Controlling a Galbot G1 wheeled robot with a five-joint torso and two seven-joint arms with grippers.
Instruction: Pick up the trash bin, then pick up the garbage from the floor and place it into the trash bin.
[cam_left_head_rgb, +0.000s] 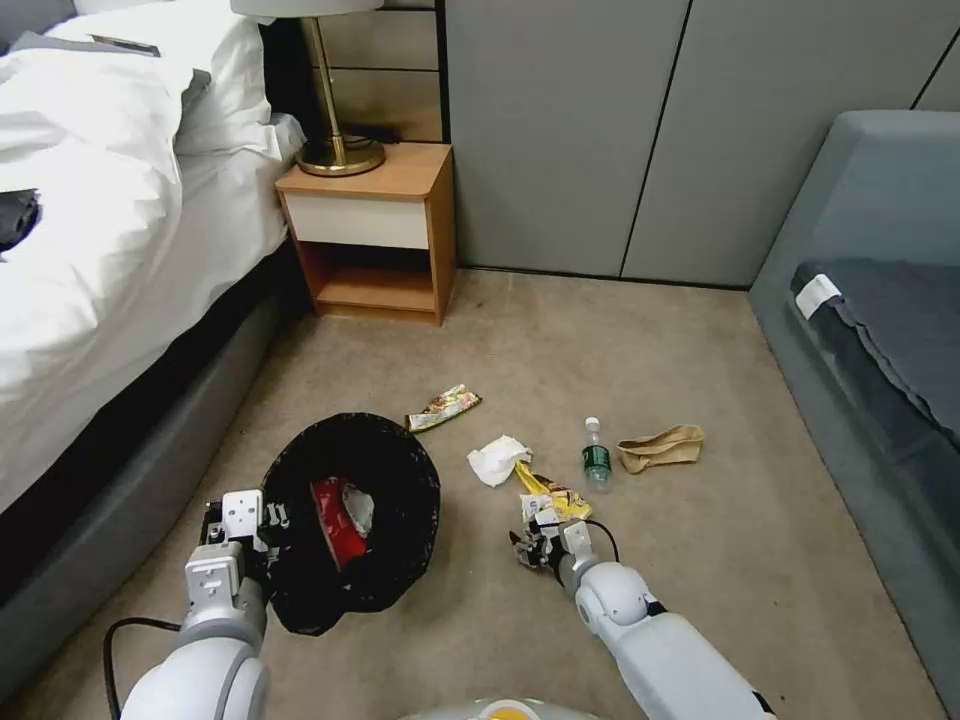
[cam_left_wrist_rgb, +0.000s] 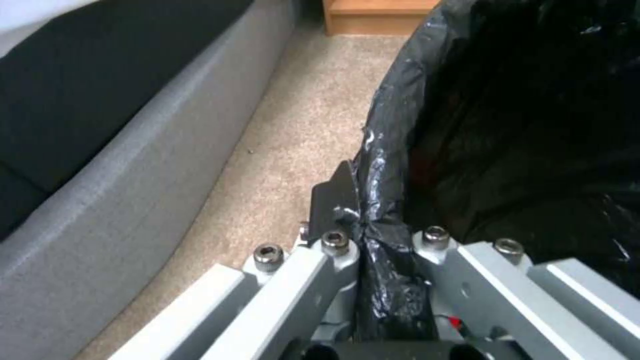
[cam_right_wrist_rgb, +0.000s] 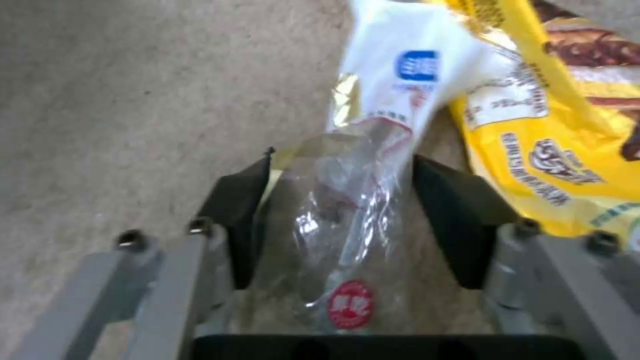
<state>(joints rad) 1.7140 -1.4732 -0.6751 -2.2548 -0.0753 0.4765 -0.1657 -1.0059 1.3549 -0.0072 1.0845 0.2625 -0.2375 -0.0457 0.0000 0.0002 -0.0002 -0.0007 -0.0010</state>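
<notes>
Head view: six litter pieces (cam_left_head_rgb: 596, 455) beside one trash bin (cam_left_head_rgb: 400, 470).

The trash bin (cam_left_head_rgb: 352, 520) stands left of the paper wad (cam_left_head_rgb: 497, 460), bottle (cam_left_head_rgb: 596, 458) and paper bag (cam_left_head_rgb: 662, 447), near the bed (cam_left_head_rgb: 90, 260).

Bedroom: bed (cam_left_head_rgb: 90, 200), nightstand (cam_left_head_rgb: 372, 230), lamp (cam_left_head_rgb: 335, 90), carpet (cam_left_head_rgb: 560, 330).

The right gripper (cam_right_wrist_rgb: 340, 215) sits low over the carpet (cam_right_wrist_rgb: 133, 100), its black pads (cam_right_wrist_rgb: 237, 220) spread apart on either side of a clear-and-white wrapper (cam_right_wrist_rgb: 373, 165) — not pressing it. Just beside that wrapper, touching its white end, lies a yellow snack wrapper (cam_right_wrist_rgb: 553, 140).
</notes>
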